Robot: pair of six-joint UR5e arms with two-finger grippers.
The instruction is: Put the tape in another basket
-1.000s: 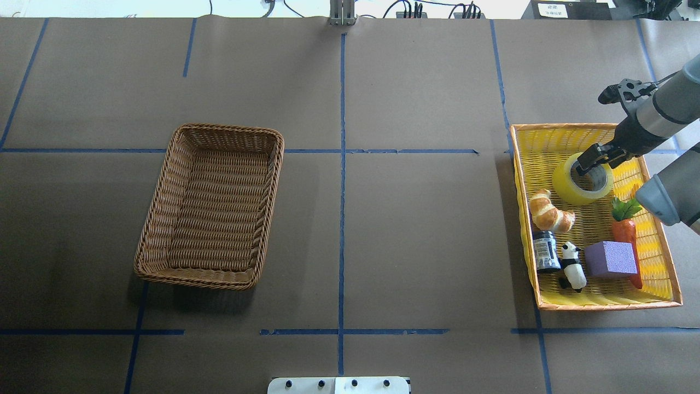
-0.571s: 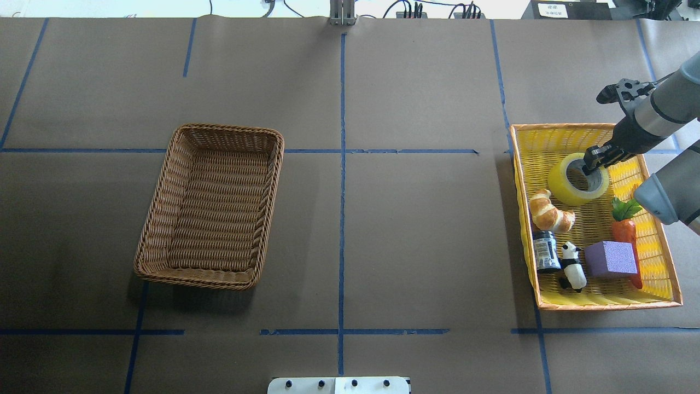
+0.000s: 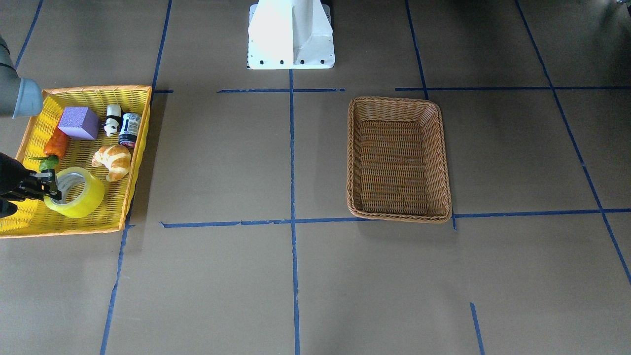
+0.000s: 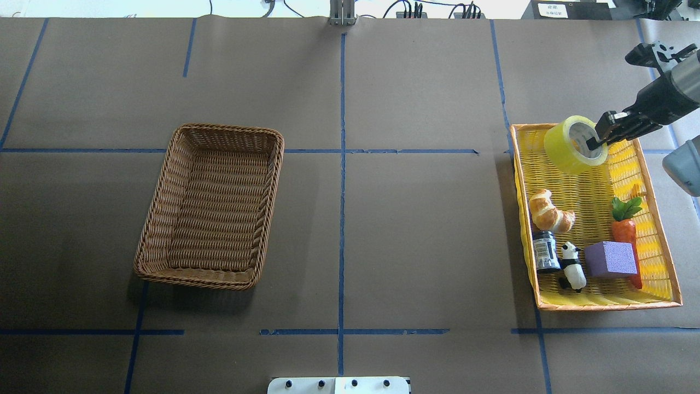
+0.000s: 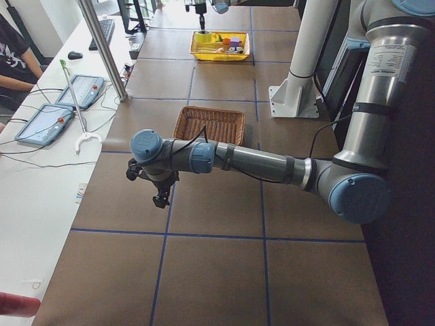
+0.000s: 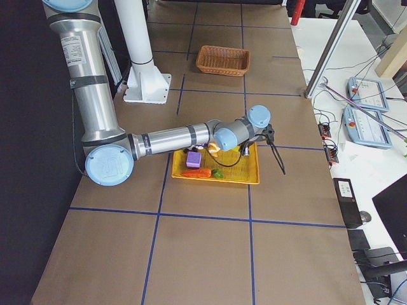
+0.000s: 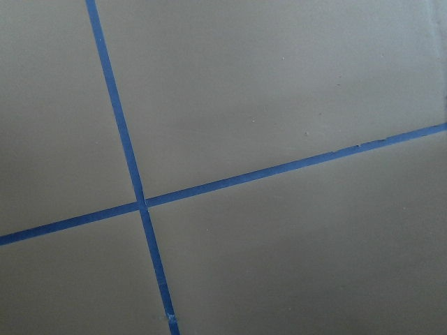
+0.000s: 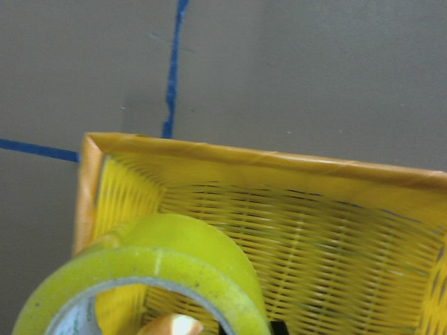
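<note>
The yellow tape roll (image 4: 563,152) hangs tilted in my right gripper (image 4: 598,140), which is shut on its wall, one finger inside the white core. It is lifted over the far end of the bright yellow tray basket (image 4: 607,304). The front view shows the tape (image 3: 85,203) and the right gripper (image 3: 49,186); the right wrist view shows the tape (image 8: 160,269) close up over the yellow rim. The brown wicker basket (image 4: 213,205) (image 3: 398,158) stands empty at left of centre. My left gripper (image 5: 161,198) shows only in the exterior left view; I cannot tell whether it is open or shut.
The yellow tray basket also holds a croissant (image 4: 549,212), a dark jar (image 4: 545,250), a panda figure (image 4: 572,265), a purple block (image 4: 611,259) and a carrot (image 4: 625,227). Blue tape lines (image 4: 342,180) mark the brown table. The robot base (image 3: 291,33) stands at the table's near edge.
My right gripper has risen with the tape in it, and has moved toward the far end of the yellow tray basket. The other items have not moved.
</note>
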